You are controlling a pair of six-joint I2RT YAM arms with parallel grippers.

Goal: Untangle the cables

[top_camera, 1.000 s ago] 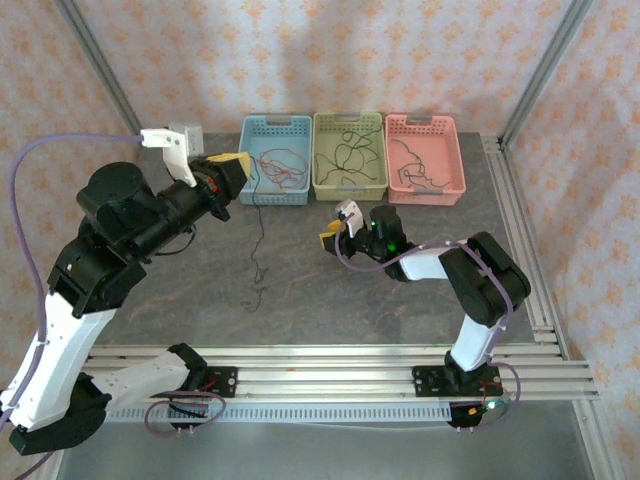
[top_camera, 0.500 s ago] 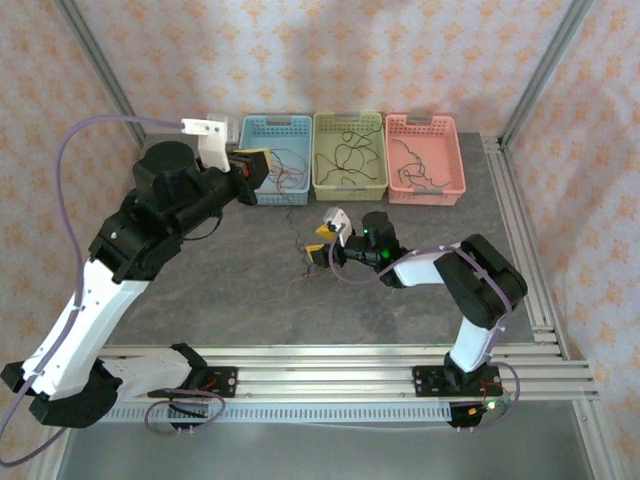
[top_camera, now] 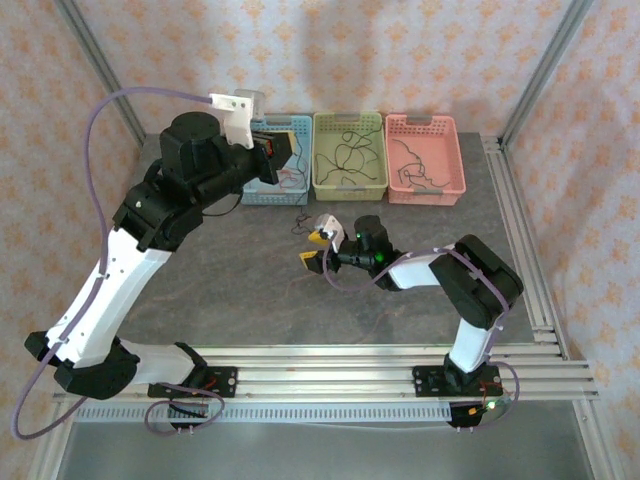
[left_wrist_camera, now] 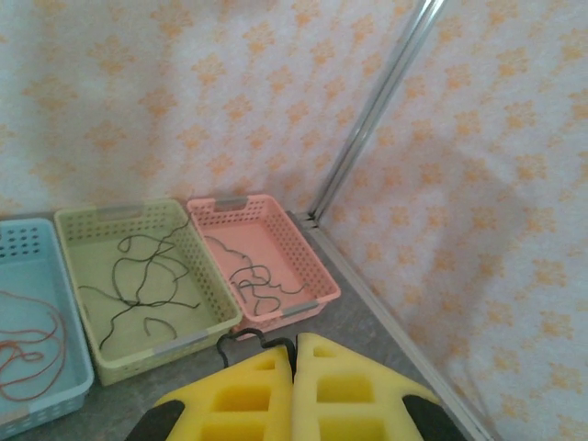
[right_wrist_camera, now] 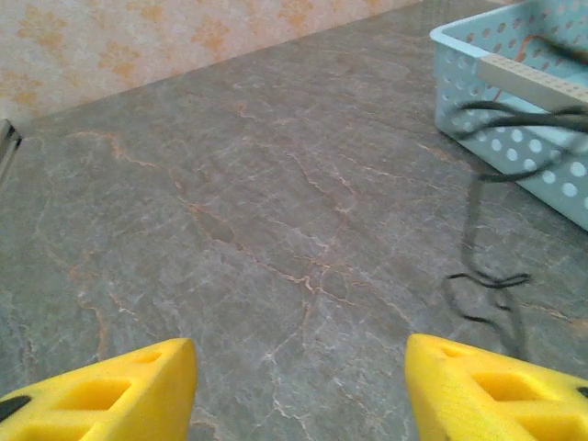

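My left gripper (left_wrist_camera: pixel 294 354) is clamped fully closed, its yellow pads pressed face to face. A thin black cable (left_wrist_camera: pixel 250 342) loops out just ahead of their tips, so I read it as pinched there. The gripper hangs high over the blue basket (top_camera: pixel 262 192).

My right gripper (right_wrist_camera: pixel 299 354) stands partly open with nothing between its fingers, low over the grey table (right_wrist_camera: pixel 276 211). Off to its right side, a dark strand drops past the blue basket's rim and ends in a small kinked tail (right_wrist_camera: pixel 487 289) lying on the table. I judge this to be the hanging end of the cable my left gripper holds.

Further out, red cables (left_wrist_camera: pixel 28 340) lie in the blue basket. Dark squiggly strands lie loose in the green basket (left_wrist_camera: pixel 211 276) and the pink basket (left_wrist_camera: pixel 308 248).

The cable looks almost weightless and completely limp. It will sway, sag and follow any tug rather than hold a shape. It is so thin that it could slide out of soft foam pads unless it is caught squarely across them.

I would take it on the single straight run just above the kinked tail, not in the kinks themselves. I would then draw it away gently, because a hard pull would only tighten whatever loops are there.
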